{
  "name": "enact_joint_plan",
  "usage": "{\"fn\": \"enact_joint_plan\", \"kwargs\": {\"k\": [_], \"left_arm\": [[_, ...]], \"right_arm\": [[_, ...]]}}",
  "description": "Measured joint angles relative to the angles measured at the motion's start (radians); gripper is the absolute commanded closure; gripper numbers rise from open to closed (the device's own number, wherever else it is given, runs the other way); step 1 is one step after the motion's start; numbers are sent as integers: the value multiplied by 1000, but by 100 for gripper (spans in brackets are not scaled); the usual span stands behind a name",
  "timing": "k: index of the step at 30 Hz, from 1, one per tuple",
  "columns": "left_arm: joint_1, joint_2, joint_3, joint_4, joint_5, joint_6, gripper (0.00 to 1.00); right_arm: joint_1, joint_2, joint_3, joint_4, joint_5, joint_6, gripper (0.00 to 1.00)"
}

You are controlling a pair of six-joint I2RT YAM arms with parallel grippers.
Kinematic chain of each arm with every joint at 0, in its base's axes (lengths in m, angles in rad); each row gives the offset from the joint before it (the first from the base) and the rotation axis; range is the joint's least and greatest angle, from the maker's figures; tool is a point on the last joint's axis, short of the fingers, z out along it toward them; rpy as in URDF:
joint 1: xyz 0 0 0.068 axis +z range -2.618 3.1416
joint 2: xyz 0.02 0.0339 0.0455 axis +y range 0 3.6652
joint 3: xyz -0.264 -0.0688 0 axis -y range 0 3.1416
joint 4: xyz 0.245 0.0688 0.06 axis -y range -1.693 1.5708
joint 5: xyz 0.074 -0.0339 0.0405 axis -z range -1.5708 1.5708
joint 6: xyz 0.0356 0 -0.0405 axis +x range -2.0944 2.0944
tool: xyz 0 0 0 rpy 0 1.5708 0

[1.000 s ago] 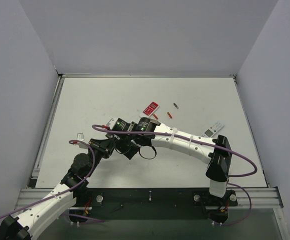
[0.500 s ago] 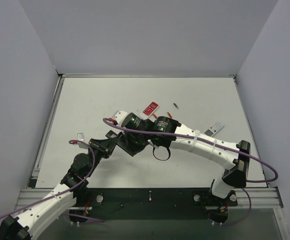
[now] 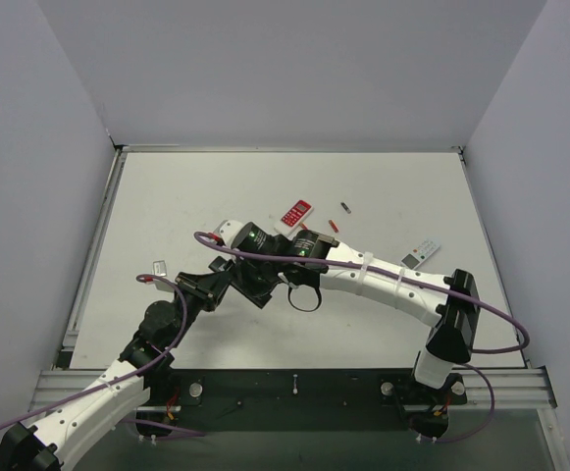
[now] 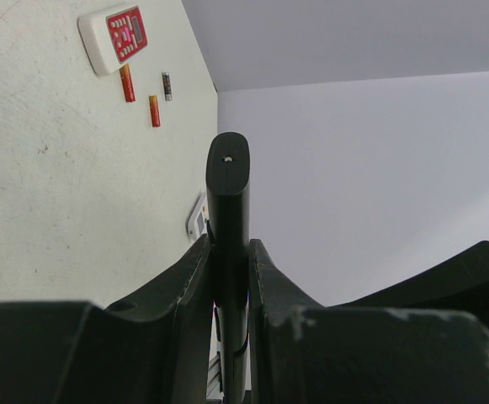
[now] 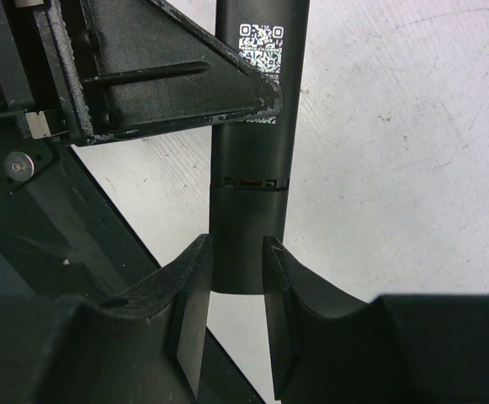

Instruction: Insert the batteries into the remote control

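The long black remote control (image 4: 228, 181) is held on edge in my left gripper (image 4: 230, 252), which is shut on it. In the right wrist view the remote (image 5: 251, 151) shows a QR label and a seam with a bit of orange in it. My right gripper (image 5: 237, 265) is part open at the remote's near end, below that seam. In the top view both grippers meet at centre-left (image 3: 240, 283), and the remote is mostly hidden between them. Two reddish-orange batteries (image 4: 127, 82) (image 4: 154, 110) and a darker one (image 4: 167, 86) lie on the table beyond. The batteries (image 3: 333, 225) also show from above.
A red-and-white remote (image 3: 295, 212) lies just behind the grippers. A small white-grey remote (image 3: 420, 253) lies at the right. A small grey piece (image 3: 159, 266) lies left of the left arm. Walls close the table on three sides.
The right arm's elbow swung out to the right and came partly back. Its wrist shifted with it. The left arm has stayed still, holding the remote.
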Motion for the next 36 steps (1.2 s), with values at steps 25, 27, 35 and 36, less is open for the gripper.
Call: {"fn": "enact_joint_plan", "kwargs": {"k": [25,27,35,36], "left_arm": [[0,6,0,12,18,4,100],[0,3,0,16,19,2,100],[0,-30,0,13,30,0,100],[0,-36,0,12,32,0,100]], "right_arm": [[-3,47,-12,30,-23,-13,73],[-2,31,-20,33,-28,-25,72],[11,-280,-264,202,-162,-186,63],[11,-319,-290,221,-185,-217,60]]}}
